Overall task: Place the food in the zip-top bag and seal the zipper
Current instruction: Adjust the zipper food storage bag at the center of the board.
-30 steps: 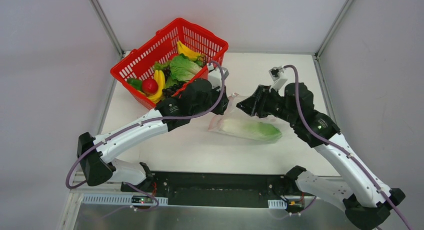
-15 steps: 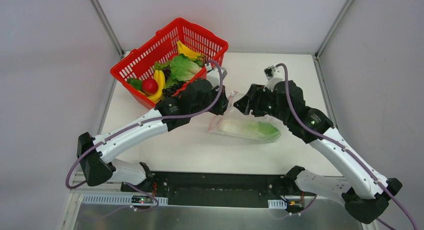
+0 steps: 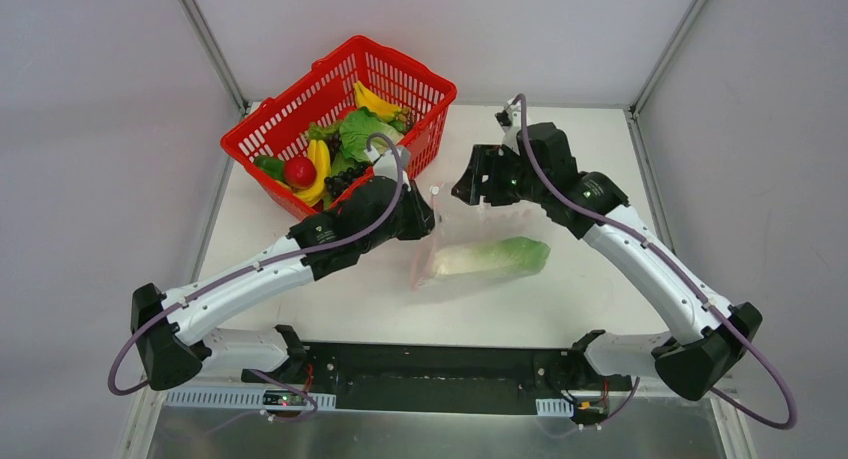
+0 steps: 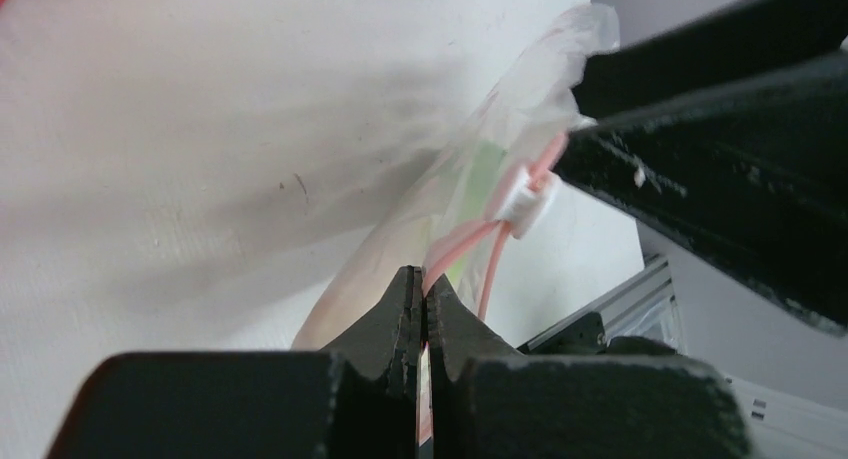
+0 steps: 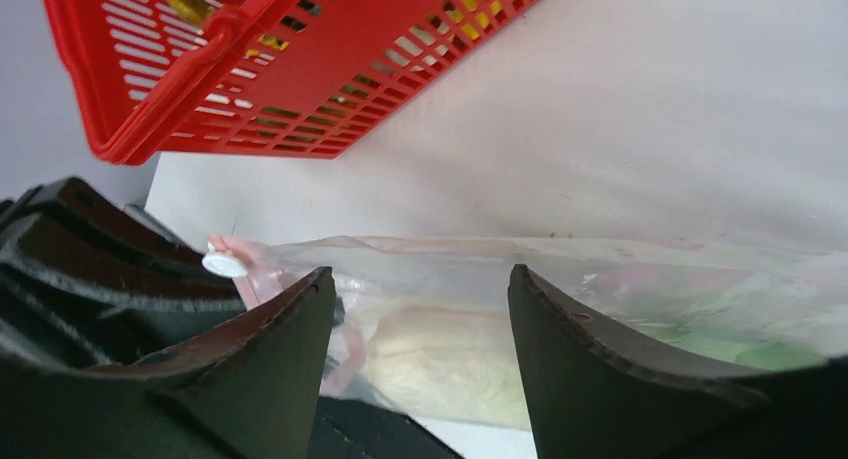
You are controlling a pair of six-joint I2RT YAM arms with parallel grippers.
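Mid-frame in the top view lies the zip-top bag (image 3: pixel 432 269), cabbage (image 3: pixel 495 256) inside; the left gripper (image 4: pixel 422 284) is clenched on its zipper (image 4: pixel 470 241), likely anchoring it; the right gripper (image 5: pixel 420 279) hovers released near its upper edge.

no legible text, labels or numbers anywhere

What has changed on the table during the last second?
The right gripper opened and drew back from the clear floppy plastic zip-top bag, toward the far side. The left gripper, still shut on the pink-red zipper strip, dragged the bag mouth leftward, turning the long white-green cabbage inside. The red mesh basket stayed put.
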